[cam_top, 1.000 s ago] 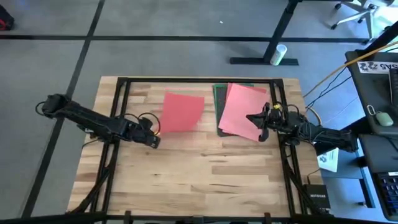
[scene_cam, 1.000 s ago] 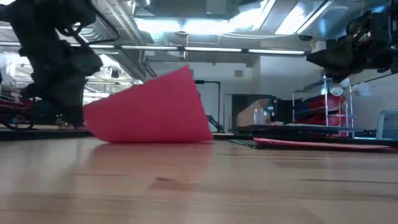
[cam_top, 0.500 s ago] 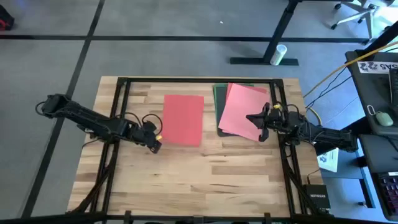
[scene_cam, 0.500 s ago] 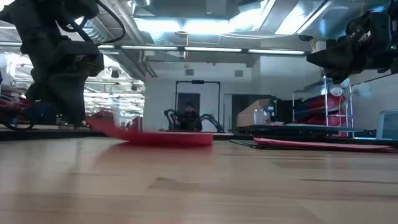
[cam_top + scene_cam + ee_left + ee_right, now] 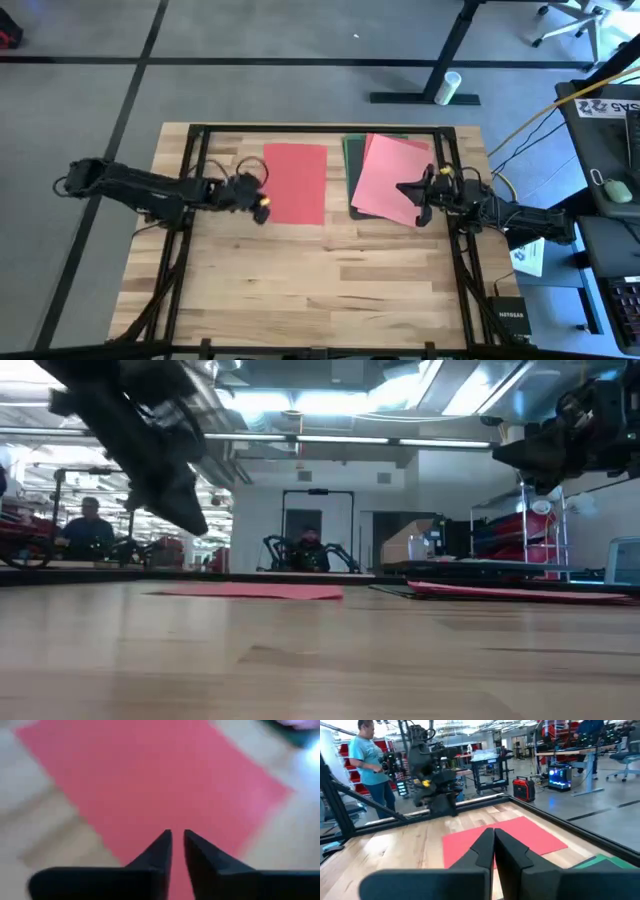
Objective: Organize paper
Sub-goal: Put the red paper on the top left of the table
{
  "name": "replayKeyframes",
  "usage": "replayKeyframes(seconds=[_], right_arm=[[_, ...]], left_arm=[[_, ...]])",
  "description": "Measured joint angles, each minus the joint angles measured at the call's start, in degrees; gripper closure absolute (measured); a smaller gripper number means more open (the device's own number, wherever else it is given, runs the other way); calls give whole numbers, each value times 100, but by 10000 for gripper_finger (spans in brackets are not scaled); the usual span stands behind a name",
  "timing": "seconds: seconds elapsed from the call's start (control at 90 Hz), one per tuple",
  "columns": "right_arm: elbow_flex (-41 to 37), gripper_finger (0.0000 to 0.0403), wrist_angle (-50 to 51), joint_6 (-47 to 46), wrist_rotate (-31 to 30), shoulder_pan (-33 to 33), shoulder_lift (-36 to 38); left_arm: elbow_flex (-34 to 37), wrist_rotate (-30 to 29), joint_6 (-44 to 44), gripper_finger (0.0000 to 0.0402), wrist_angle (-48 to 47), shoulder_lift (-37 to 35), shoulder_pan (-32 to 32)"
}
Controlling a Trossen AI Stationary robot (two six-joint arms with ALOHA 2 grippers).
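A red sheet [image 5: 295,184] lies flat, just beside the left gripper [image 5: 262,207]. A pink sheet [image 5: 390,178] lies skewed atop green [image 5: 348,150] and dark sheets, just beside the right gripper [image 5: 408,188].

Overhead looks straight down; low looks level across table; both share red sheet [image 5: 295,184].

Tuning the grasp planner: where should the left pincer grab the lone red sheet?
The red sheet lies flat on the table, apart from the stack. Probably pinch its left long edge, nearest the left pincer, coming in low from the left.
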State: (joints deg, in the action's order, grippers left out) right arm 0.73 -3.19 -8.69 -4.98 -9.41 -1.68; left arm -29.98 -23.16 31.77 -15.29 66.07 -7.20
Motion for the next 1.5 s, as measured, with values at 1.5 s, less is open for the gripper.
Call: replayKeyframes(seconds=[1.5], right_arm=[[9, 402, 264, -323, 54, 2, -1]], left_arm=[[-371, 289, -1473, 401, -400, 1831, -929]])
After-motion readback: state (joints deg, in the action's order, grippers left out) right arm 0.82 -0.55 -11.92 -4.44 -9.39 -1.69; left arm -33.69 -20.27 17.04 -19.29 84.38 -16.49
